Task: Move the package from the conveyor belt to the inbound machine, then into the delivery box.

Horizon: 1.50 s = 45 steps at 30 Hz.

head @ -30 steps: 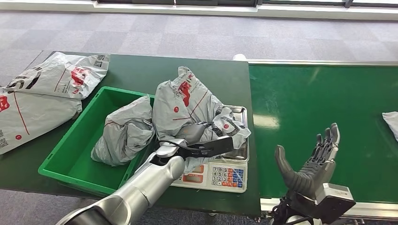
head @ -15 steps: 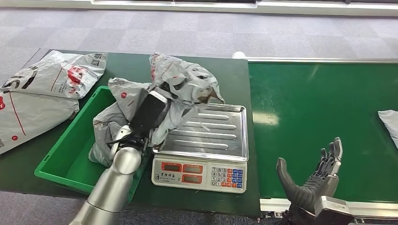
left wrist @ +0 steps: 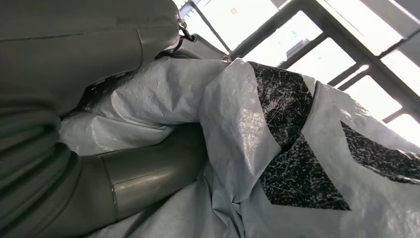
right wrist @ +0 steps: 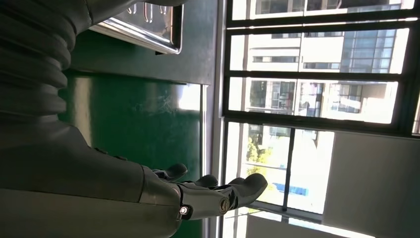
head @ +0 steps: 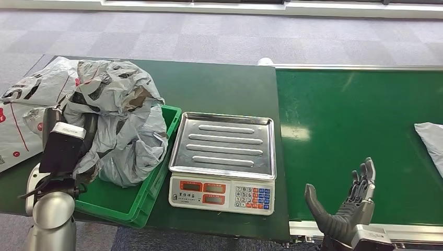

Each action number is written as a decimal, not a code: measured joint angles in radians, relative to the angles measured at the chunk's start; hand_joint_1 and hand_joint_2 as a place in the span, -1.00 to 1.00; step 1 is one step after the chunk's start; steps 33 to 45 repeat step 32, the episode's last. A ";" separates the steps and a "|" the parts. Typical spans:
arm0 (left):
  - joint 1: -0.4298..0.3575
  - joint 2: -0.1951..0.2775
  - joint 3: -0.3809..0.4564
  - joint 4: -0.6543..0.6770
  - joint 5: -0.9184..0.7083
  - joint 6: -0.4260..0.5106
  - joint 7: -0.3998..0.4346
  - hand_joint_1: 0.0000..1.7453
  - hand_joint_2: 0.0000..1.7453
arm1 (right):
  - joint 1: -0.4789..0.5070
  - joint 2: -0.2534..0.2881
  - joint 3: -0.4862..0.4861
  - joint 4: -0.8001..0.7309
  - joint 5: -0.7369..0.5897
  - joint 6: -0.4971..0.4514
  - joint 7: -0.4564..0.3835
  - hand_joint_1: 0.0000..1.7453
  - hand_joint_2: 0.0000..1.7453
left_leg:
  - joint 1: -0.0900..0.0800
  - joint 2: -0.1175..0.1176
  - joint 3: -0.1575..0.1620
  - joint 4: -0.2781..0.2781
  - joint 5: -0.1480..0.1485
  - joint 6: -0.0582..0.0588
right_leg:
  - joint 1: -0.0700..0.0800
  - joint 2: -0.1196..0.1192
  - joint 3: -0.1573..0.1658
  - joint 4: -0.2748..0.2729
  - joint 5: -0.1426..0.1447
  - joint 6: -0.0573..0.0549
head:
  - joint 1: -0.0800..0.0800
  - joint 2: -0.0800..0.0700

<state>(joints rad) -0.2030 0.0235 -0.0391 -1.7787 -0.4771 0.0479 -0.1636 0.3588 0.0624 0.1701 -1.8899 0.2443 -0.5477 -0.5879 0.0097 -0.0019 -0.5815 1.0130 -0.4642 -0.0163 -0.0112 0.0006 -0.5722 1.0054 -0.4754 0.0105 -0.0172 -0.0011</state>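
Crumpled grey plastic mailer package (head: 112, 91): gripped by left hand (head: 65, 149) above green plastic delivery box (head: 156, 172), apparently for dropping in | steel-tray inbound scale (head: 225, 144): bare | right hand (head: 345, 206): fingers spread, holding nothing, near green conveyor belt (head: 355, 120).

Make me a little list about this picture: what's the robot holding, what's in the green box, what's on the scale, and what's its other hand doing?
Left hand: holds a crumpled grey plastic mail bag above the green plastic box.
Green box: another grey bag lies inside.
Silver tray scale: nothing on its tray.
Right hand: open, holds nothing, over the near edge of the green conveyor belt.
Belt: a further grey bag at the far right edge.
Table: flat grey bags left of the box.
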 joint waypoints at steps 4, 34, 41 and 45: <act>0.027 0.008 0.044 0.002 -0.004 -0.004 -0.012 0.52 1.00 | -0.003 0.003 -0.001 0.000 0.001 0.003 0.002 -1.00 1.00 | 0.000 -0.001 0.000 0.000 0.000 0.000 | 0.000 0.000 0.000 0.000 0.000 0.000 | 0.000 0.000; 0.094 0.065 0.060 0.109 0.031 -0.064 -0.012 -1.00 1.00 | -0.007 -0.050 -0.002 0.034 -0.051 -0.034 0.003 -1.00 1.00 | 0.000 0.000 0.000 0.000 0.000 0.000 | 0.000 0.000 0.000 0.000 0.000 0.000 | 0.000 0.000; 0.094 0.065 0.060 0.109 0.031 -0.064 -0.012 -1.00 1.00 | -0.007 -0.050 -0.002 0.034 -0.051 -0.034 0.003 -1.00 1.00 | 0.000 0.000 0.000 0.000 0.000 0.000 | 0.000 0.000 0.000 0.000 0.000 0.000 | 0.000 0.000; 0.094 0.065 0.060 0.109 0.031 -0.064 -0.012 -1.00 1.00 | -0.007 -0.050 -0.002 0.034 -0.051 -0.034 0.003 -1.00 1.00 | 0.000 0.000 0.000 0.000 0.000 0.000 | 0.000 0.000 0.000 0.000 0.000 0.000 | 0.000 0.000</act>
